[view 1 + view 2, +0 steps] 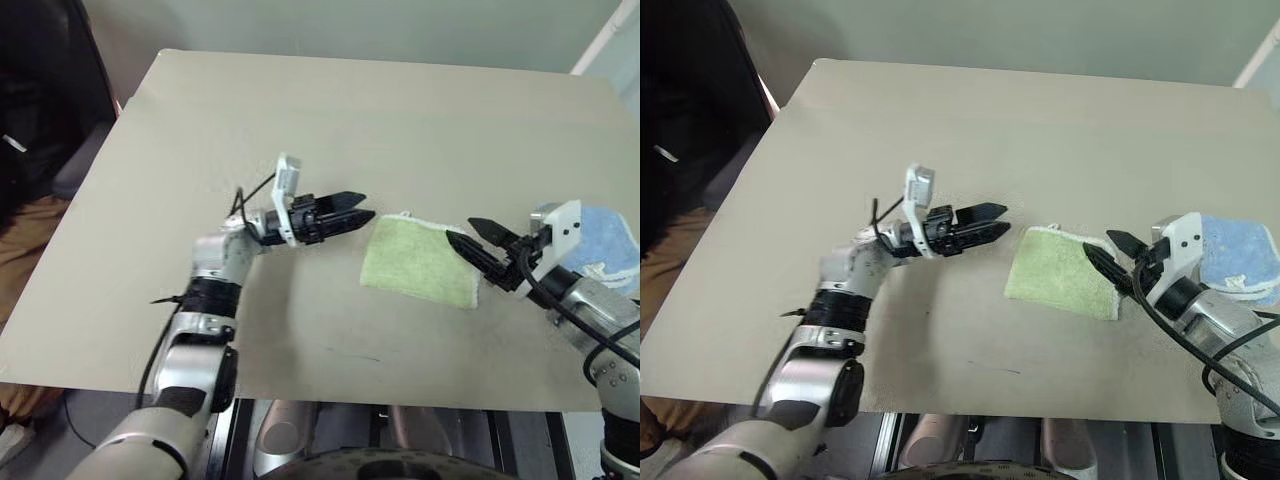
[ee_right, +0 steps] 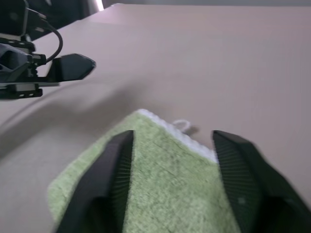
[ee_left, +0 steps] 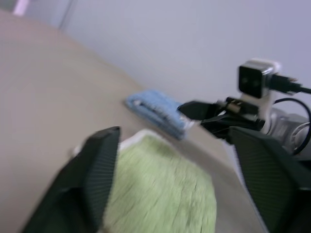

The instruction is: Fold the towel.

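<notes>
The towel [image 1: 420, 262] was seen lying flat on the table [image 1: 300, 120] as a small, compact green rectangle, with its white stitched edge and loop tag turned toward the far side. From that tidy shape it was judged that the folding was largely done, though the number of layers could not be made out from above.

The left gripper [image 1: 361, 209] was held above the tabletop just to the left of the towel, pointing toward it, with its jaws spread apart and nothing between them. The right gripper [image 1: 468, 234] was poised over the towel's right edge, its jaws likewise parted and empty; in the right wrist view the cloth was seen below and between the fingers [image 2: 114, 179], apparently without contact, although that view was too soft for certainty.

Both grippers being released and raised clear on opposite sides, the cloth appeared to have been left to rest under its own weight. A light blue towel [image 1: 612, 240] was stacked near the table's right edge, well apart from the work and partly hidden behind the right arm.
</notes>
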Robot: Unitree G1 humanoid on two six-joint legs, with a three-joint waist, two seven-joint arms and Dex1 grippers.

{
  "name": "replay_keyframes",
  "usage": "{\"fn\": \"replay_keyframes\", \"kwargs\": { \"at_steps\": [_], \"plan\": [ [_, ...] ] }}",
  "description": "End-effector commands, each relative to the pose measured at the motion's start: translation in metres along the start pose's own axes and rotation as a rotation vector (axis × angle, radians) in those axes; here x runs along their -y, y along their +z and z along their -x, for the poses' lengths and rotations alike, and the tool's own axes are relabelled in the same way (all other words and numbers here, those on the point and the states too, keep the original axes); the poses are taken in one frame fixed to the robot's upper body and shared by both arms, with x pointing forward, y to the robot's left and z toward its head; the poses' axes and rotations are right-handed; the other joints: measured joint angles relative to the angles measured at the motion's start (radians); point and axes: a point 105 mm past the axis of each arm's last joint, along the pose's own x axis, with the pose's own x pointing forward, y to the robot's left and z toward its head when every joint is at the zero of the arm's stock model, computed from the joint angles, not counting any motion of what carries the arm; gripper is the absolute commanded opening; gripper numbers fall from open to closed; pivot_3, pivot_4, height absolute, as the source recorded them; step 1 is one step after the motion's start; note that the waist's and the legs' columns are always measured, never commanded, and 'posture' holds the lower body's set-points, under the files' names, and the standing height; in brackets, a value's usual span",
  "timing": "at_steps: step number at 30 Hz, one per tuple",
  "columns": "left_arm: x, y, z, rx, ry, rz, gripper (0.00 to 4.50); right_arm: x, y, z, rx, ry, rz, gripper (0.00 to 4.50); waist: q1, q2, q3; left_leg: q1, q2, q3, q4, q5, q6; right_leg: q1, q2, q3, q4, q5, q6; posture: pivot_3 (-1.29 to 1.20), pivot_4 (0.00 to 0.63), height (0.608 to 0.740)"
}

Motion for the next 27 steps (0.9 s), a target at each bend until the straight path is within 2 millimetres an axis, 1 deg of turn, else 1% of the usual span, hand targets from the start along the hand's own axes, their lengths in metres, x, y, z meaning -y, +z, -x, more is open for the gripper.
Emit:
{"fn": "replay_keyframes", "kwargs": {
  "at_steps": [1,2,7,10,12,16,20,24,26,27],
  "plan": [
    [0.002,0.002,0.011,-0.035,0.027,0.071,4.50,-0.007,0.012,0.005,0.019,0.040,0.036,4.10,0.001,0.000,0.000,0.000,0.000,0.000,0.000,0.000,0.000,0.000,0.000,0.000,0.000,0.000,0.000,0.00,0.150,0.740],
    [0.003,0.000,0.013,-0.048,0.038,0.112,4.50,-0.007,0.012,0.005,0.018,0.041,0.034,4.46,0.002,0.000,0.000,-0.001,0.000,0.000,0.000,0.000,0.000,0.000,0.000,0.000,0.000,0.000,0.000,0.00,0.150,0.740],
    [0.003,-0.018,0.016,-0.140,0.148,0.371,4.50,-0.004,0.009,0.004,0.003,0.016,0.038,4.49,0.003,0.000,0.000,-0.001,-0.001,0.000,0.000,-0.001,-0.002,0.000,-0.001,0.000,0.000,0.001,-0.004,0.00,0.150,0.740],
    [0.004,-0.024,0.010,-0.172,0.178,0.548,4.50,-0.003,0.010,0.002,0.010,0.007,0.047,4.49,0.003,0.000,0.000,0.000,0.000,0.000,0.000,-0.001,-0.003,0.000,-0.001,0.000,0.000,0.002,-0.006,0.00,0.150,0.740],
    [0.007,-0.028,0.004,-0.202,0.187,0.615,4.50,-0.004,0.009,0.001,0.001,0.008,0.057,4.49,0.003,0.000,0.000,0.000,0.000,0.000,0.000,0.000,-0.003,0.000,-0.001,0.000,0.000,0.002,-0.006,0.00,0.150,0.740],
    [0.006,-0.044,-0.005,-0.289,0.250,0.696,4.50,-0.006,0.005,-0.001,-0.017,0.005,0.074,4.49,0.003,0.000,0.000,0.001,0.000,0.001,0.000,0.001,-0.003,0.000,-0.001,0.000,0.000,0.002,-0.005,0.00,0.150,0.740],
    [0.010,-0.060,-0.011,-0.381,0.269,0.735,4.50,-0.004,0.003,0.002,-0.029,-0.014,0.074,4.49,0.004,0.000,0.000,0.001,0.000,0.001,0.000,0.005,-0.001,0.000,-0.001,0.000,0.001,0.000,-0.001,0.00,0.150,0.740],
    [0.011,-0.069,-0.015,-0.420,0.264,0.768,4.50,-0.005,0.000,0.004,-0.045,-0.016,0.079,4.49,0.005,0.000,0.000,0.001,-0.001,0.001,0.000,0.005,-0.001,0.001,-0.001,0.000,0.000,0.001,0.000,0.00,0.150,0.740],
    [0.011,-0.075,-0.020,-0.441,0.267,0.775,4.50,-0.006,-0.001,0.004,-0.049,-0.017,0.080,4.49,0.008,0.000,0.000,0.001,-0.001,0.001,0.000,0.005,0.000,0.002,-0.001,0.001,0.000,0.001,0.000,0.00,0.150,0.740],
    [0.011,-0.078,-0.027,-0.442,0.252,0.792,4.50,-0.007,-0.001,0.005,-0.051,-0.019,0.079,4.49,0.011,0.000,0.000,0.002,-0.001,0.001,0.000,0.005,0.000,0.002,-0.001,0.001,0.000,0.001,0.000,0.00,0.150,0.740]
  ]
}}
